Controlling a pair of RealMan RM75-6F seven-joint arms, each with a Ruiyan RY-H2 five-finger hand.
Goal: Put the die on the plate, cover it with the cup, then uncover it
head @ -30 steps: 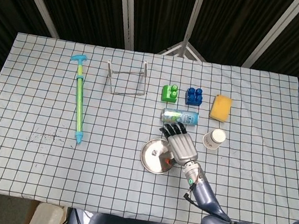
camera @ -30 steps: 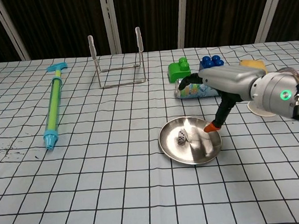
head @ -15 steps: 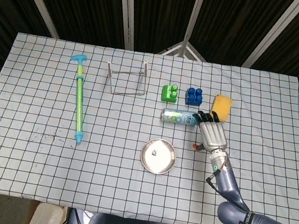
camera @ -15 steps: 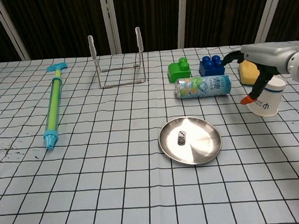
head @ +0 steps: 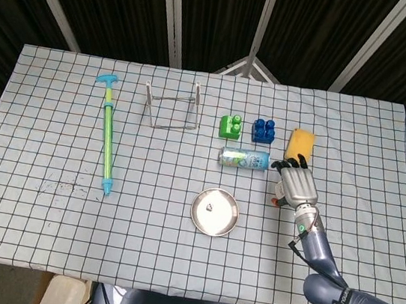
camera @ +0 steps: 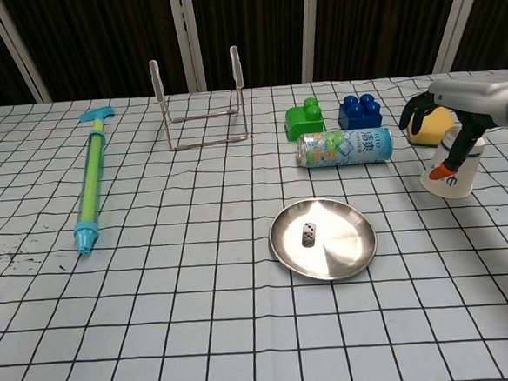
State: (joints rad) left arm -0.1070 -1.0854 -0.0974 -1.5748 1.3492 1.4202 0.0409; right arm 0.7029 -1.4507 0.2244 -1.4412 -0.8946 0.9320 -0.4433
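Observation:
A small white die (camera: 308, 234) (head: 210, 207) lies in the round metal plate (camera: 345, 249) (head: 222, 223) at the table's middle. The white paper cup (camera: 460, 176) stands upside down to the right of the plate. My right hand (camera: 473, 98) (head: 297, 185) arches over the cup, fingers curled down behind it and the orange-tipped thumb lying against its left side. The cup still rests on the cloth. In the head view the hand hides the cup. My left hand shows only at the left edge of the head view.
A can (camera: 344, 147) lies on its side behind the plate. Behind it are a green block (camera: 306, 120), a blue block (camera: 359, 112) and a yellow sponge (head: 300, 145). A wire rack (camera: 200, 103) and a long blue-green pump toy (camera: 92, 180) are on the left.
My right hand left the plate, where the die stays, and swung right to the cup. Its fingers now curl lower around the cup than half a second ago.

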